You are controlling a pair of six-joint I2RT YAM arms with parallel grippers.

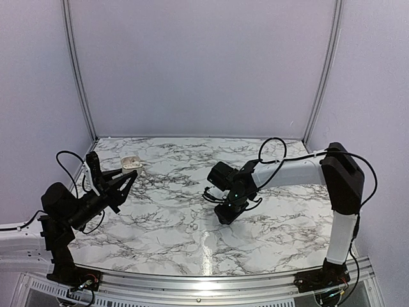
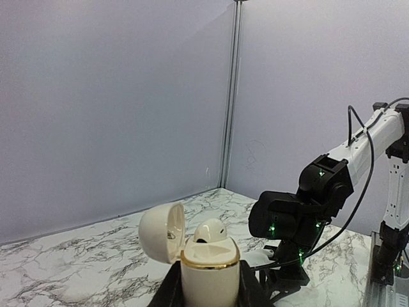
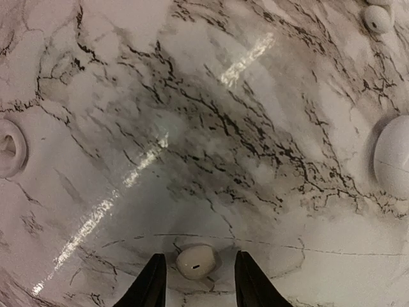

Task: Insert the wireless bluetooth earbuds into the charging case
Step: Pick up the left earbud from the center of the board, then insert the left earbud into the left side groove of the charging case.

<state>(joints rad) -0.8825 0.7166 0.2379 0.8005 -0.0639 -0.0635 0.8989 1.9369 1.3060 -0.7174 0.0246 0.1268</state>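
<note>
Loose earbud (image 3: 196, 261) on tabletop (image 3: 211, 128), dead between my right fingers (image 3: 151, 284). These stand apart, gap each side. Long axis runs roughly finger to finger, dark spot up. Left fingers (image 2: 167, 293) clamped on charging case (image 2: 209, 272), lid open, well apart; other earbud (image 2: 209, 230) seated inside.

Grey-veined white marble table (image 1: 192, 224), one small white earbud (image 3: 196, 262) and a few other white things lying on it

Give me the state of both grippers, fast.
Left gripper: closed, holding the charging case, whose lid is open.
Right gripper: open, straddling a loose earbud, not gripping it.
</note>
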